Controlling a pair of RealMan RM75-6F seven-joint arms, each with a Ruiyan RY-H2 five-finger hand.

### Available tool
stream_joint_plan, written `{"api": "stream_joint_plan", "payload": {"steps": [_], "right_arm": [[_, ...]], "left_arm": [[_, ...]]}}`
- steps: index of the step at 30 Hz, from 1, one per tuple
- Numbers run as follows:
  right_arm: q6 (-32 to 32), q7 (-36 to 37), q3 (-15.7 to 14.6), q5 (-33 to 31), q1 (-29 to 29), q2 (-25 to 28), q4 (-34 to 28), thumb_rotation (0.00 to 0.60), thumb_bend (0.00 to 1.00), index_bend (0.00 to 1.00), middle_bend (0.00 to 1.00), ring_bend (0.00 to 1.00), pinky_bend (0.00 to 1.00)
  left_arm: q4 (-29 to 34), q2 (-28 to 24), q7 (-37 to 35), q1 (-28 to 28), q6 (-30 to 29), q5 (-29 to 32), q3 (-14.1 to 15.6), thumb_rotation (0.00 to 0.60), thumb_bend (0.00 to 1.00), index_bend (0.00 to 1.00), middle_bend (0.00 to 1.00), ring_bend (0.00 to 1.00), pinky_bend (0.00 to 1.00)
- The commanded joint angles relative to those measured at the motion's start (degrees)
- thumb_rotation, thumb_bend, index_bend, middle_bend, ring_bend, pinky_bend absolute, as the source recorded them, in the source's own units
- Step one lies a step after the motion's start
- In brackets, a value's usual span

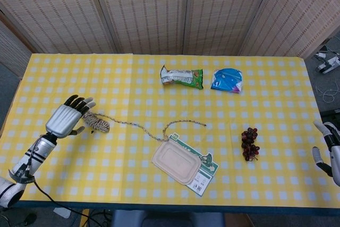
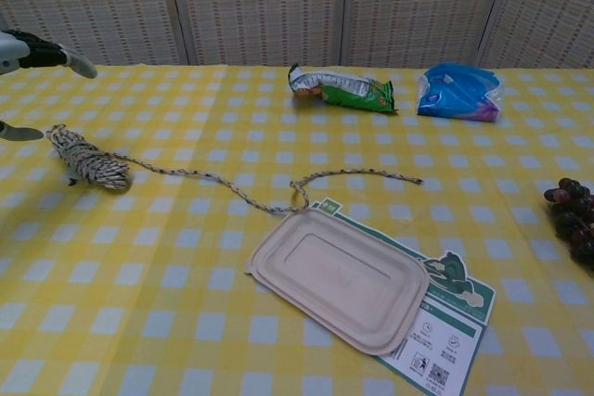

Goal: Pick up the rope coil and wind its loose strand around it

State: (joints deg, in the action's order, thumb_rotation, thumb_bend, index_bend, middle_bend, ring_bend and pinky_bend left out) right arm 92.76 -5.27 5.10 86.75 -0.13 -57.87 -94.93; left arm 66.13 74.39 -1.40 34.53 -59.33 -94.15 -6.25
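Note:
A speckled rope coil (image 1: 96, 122) (image 2: 86, 160) lies on the yellow checked table at the left. Its loose strand (image 1: 149, 129) (image 2: 260, 194) trails right and loops near a beige lid. My left hand (image 1: 67, 117) (image 2: 28, 55) hovers over the coil's left end with fingers spread, holding nothing. At the table's right edge my right hand (image 1: 329, 146) shows only partly, fingers apart and empty; the chest view does not show it.
A beige tray lid (image 1: 176, 161) (image 2: 338, 277) rests on a green-and-white card (image 1: 204, 173). A green snack bag (image 1: 182, 77), a blue packet (image 1: 227, 80) and a bunch of dark grapes (image 1: 249, 143) lie further right.

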Motion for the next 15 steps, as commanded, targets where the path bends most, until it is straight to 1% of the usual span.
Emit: {"api": "stream_joint_plan", "payload": {"steps": [1, 6, 15], "right_arm": [[0.1, 0.2, -0.1, -0.1, -0.2, 0.1, 0.0, 0.6, 0.39, 0.17, 0.26, 0.1, 0.17], [0.4, 0.7, -0.2, -0.2, -0.6, 0.3, 0.0, 0.6, 0.39, 0.17, 0.26, 0.1, 0.17], [-0.2, 1.3, -0.3, -0.3, -0.6, 0.1, 0.2, 0.6, 0.39, 0.17, 0.26, 0.11, 0.17]], "left_arm": [[-3.1, 2.0, -0.2, 2.5, 2.8, -0.1, 0.7, 0.6, 0.25, 0.2, 0.14, 0.15, 0.09], [-6.8, 3.5, 0.6, 4.6, 6.7, 0.9, 2.0, 0.6, 0.25, 0.21, 0.14, 0.15, 0.09], [-12.1, 5.6, 2.6, 6.0, 9.8, 1.9, 4.3, 0.6, 0.25, 0.21, 0.14, 0.15, 0.09]]}}
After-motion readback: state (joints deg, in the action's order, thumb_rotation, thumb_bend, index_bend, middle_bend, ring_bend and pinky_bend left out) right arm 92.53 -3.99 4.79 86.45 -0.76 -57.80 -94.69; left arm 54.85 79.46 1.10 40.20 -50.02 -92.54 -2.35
